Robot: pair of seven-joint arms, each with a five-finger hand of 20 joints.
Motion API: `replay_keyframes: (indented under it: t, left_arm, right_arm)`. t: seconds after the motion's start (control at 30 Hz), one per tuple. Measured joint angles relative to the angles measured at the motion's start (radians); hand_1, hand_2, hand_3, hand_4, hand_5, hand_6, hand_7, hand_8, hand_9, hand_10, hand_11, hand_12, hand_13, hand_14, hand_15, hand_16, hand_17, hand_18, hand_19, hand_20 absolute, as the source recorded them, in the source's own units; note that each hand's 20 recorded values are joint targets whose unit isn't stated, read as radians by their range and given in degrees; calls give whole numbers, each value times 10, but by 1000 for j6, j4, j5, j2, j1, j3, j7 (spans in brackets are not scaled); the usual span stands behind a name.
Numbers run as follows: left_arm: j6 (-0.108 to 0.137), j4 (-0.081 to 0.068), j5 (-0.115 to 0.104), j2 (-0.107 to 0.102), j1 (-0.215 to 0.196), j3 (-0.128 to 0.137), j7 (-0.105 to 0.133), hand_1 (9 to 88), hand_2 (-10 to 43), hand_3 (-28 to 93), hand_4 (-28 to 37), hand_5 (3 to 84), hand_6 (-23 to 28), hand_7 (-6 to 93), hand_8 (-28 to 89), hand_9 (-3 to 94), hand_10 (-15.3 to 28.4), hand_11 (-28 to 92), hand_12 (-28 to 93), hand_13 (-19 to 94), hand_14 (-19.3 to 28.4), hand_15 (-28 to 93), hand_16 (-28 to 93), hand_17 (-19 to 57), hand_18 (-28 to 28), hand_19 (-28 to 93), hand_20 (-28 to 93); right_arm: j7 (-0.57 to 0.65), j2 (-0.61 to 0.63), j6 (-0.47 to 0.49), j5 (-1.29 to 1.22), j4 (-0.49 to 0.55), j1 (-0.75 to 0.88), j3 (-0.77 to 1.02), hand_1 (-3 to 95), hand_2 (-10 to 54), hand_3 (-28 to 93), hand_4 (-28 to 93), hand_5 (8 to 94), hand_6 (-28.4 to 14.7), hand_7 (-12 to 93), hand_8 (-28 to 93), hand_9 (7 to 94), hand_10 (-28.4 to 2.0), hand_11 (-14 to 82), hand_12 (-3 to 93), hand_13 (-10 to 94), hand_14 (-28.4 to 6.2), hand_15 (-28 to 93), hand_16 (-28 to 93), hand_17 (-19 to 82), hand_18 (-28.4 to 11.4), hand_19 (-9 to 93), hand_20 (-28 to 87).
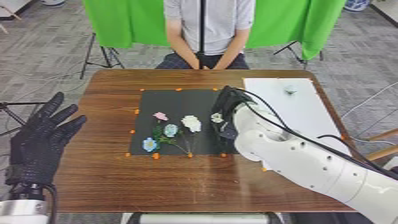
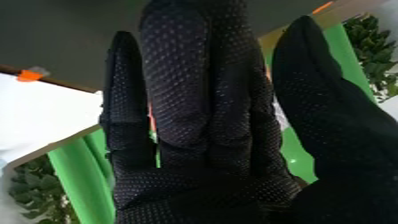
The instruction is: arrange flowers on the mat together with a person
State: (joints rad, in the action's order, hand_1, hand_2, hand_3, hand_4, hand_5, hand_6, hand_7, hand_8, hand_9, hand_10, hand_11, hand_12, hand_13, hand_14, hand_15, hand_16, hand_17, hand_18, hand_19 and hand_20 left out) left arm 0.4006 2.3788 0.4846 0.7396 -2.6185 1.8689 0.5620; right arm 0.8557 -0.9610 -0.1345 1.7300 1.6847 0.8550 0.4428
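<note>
My left hand [image 1: 37, 142] is open at the table's left edge, fingers spread. My right hand [image 1: 229, 106] is over the right side of the dark mat [image 1: 169, 100]. In the right wrist view this right hand [image 2: 191, 185] has straight fingers and its thumb stands apart. On the mat lie a pink flower [image 1: 160, 116], a light-blue flower [image 1: 171, 130], a blue flower [image 1: 149, 144] and a white flower [image 1: 191, 123] with stems and green leaves. Another white flower [image 1: 217, 118] is right beside the right hand, which partly covers that area; contact is unclear.
A white sheet [image 1: 311, 112] lies along the table's right side, with a small pale item [image 1: 290, 89] near its far end. Orange tape pieces [image 1: 155, 156] mark the mat's edges. The right arm spans the table's near right corner.
</note>
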Motion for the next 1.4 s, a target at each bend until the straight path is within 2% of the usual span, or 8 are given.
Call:
replay_keyframes:
  t: [0.17, 0.33, 0.6, 0.8, 1.07, 1.13, 1.27, 1.4]
  left_arm:
    - [2, 1, 2, 8, -4, 1, -2, 200, 70, 756, -259, 303, 47, 97, -81, 286, 141, 168, 128, 196, 211, 428, -39, -96, 181, 369, 164]
    - [4, 2, 6, 17, -10, 3, -4, 198, 69, 751, -263, 301, 46, 96, -81, 283, 141, 165, 127, 194, 211, 426, -39, -98, 183, 368, 164]
    - [5, 2, 22, 39, -18, 7, -15, 192, 68, 746, -272, 299, 42, 95, -81, 277, 138, 159, 128, 192, 211, 421, -36, -99, 186, 365, 161]
    - [5, -1, 34, 55, -17, 8, -37, 186, 67, 748, -279, 297, 39, 96, -80, 273, 137, 156, 130, 186, 208, 413, -34, -102, 187, 360, 159]
    - [6, -16, 43, 69, -17, -3, -50, 183, 67, 748, -282, 299, 39, 97, -81, 273, 137, 155, 132, 185, 206, 405, -31, -103, 188, 354, 156]
    - [12, -20, 39, 67, -18, -14, -37, 182, 67, 748, -282, 299, 40, 96, -81, 273, 137, 153, 132, 185, 206, 403, -30, -103, 188, 352, 155]
    - [27, -25, -14, 37, -38, -42, 50, 182, 66, 749, -282, 300, 39, 95, -81, 273, 137, 152, 132, 184, 205, 398, -28, -103, 187, 349, 154]
    - [37, -26, -34, 14, -57, -43, 64, 182, 66, 749, -283, 300, 38, 95, -81, 273, 137, 151, 132, 184, 205, 396, -26, -103, 187, 348, 154]
  right_arm:
    - [-2, 18, -1, -4, 48, 22, 42, 399, -89, 699, -239, 668, 20, 130, -125, 807, -141, 221, 165, 762, -109, 488, 173, 325, -221, 775, -10]
    - [-47, 53, -22, -93, 184, 148, 241, 350, -44, 691, -231, 633, 6, 125, -122, 731, -162, 183, 150, 690, -147, 472, 150, 279, -251, 748, -9]
    - [-244, 110, -75, -445, 323, 378, 558, 304, -14, 702, -231, 572, 1, 126, -120, 638, -183, 163, 141, 586, -182, 470, 118, 210, -271, 678, 3]
    - [-399, 129, -114, -705, 377, 586, 791, 286, 2, 715, -238, 558, 1, 132, -121, 602, -180, 160, 140, 527, -186, 461, 109, 147, -265, 616, 27]
    - [-618, 199, -137, -925, 391, 798, 887, 260, 10, 723, -250, 552, 6, 138, -125, 574, -178, 148, 138, 494, -193, 438, 107, 131, -264, 577, 65]
    - [-636, 203, -137, -948, 392, 841, 901, 260, 10, 723, -252, 549, 8, 139, -126, 570, -179, 145, 138, 490, -195, 434, 108, 129, -263, 571, 71]
    - [-671, 203, -139, -995, 396, 919, 924, 257, 11, 723, -253, 544, 9, 140, -127, 561, -177, 139, 136, 483, -198, 426, 109, 125, -265, 562, 80]
    - [-692, 202, -144, -1004, 398, 970, 932, 255, 11, 724, -255, 542, 11, 140, -127, 558, -177, 137, 138, 481, -198, 422, 111, 122, -266, 554, 92]
